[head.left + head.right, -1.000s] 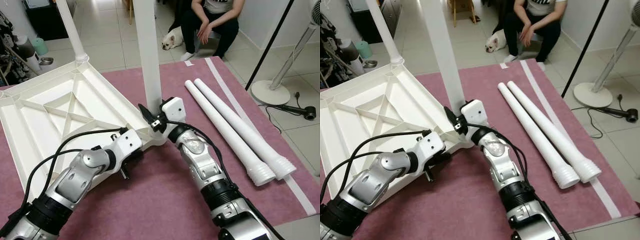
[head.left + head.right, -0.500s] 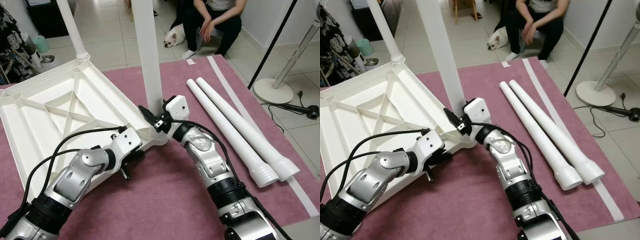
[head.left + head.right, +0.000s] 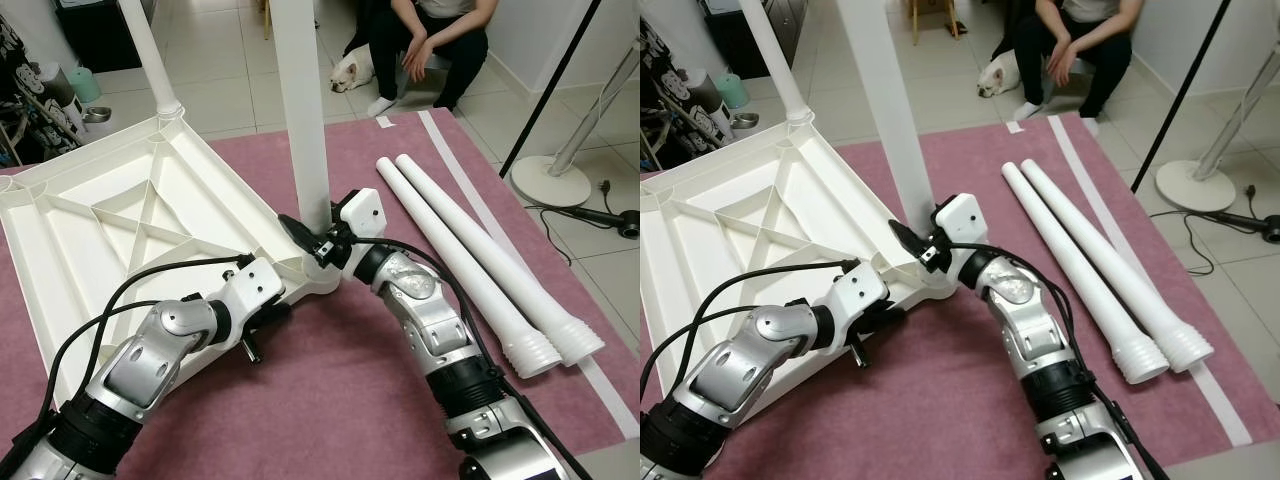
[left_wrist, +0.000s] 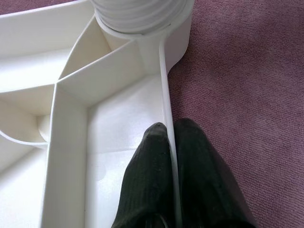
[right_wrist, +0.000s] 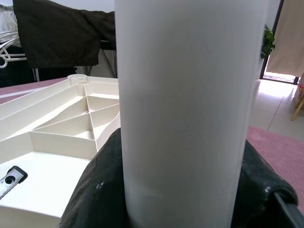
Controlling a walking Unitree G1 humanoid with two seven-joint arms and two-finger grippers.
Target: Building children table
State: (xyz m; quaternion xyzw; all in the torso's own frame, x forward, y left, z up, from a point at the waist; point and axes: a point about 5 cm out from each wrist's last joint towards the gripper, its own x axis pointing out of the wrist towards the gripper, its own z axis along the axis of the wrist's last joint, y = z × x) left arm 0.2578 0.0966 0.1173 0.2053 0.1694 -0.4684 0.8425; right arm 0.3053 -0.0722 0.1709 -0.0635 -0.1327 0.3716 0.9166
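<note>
Now your right gripper clamps the upright leg at its corner socket while your left gripper pinches the upturned tabletop's rim; next, likely twist it home.

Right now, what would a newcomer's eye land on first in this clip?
The upside-down white tabletop on the purple rug, with the right claw clamped around an upright leg at its near corner. The left claw pinches the tabletop's rim just beside that corner. Two loose legs lie side by side on the rug to the right, and a seated person with a small dog is behind.
</note>
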